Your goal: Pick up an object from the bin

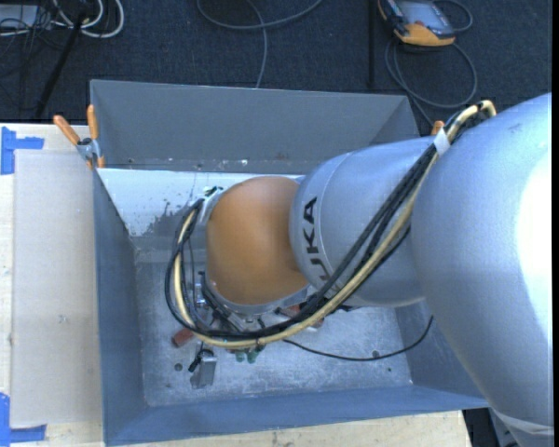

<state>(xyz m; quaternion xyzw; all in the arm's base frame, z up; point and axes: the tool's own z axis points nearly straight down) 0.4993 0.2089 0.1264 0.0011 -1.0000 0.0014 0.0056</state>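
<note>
I cannot tell how open my claw point(202, 361) is beneath the orange cover point(252, 240), so it may shove the small reddish piece point(181, 340) at lower left aside and close on nothing.

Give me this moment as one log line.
arm: inside bin | pincer: low, lower-left of bin floor | nearest: small reddish piece | grasp: unconfirmed
</note>
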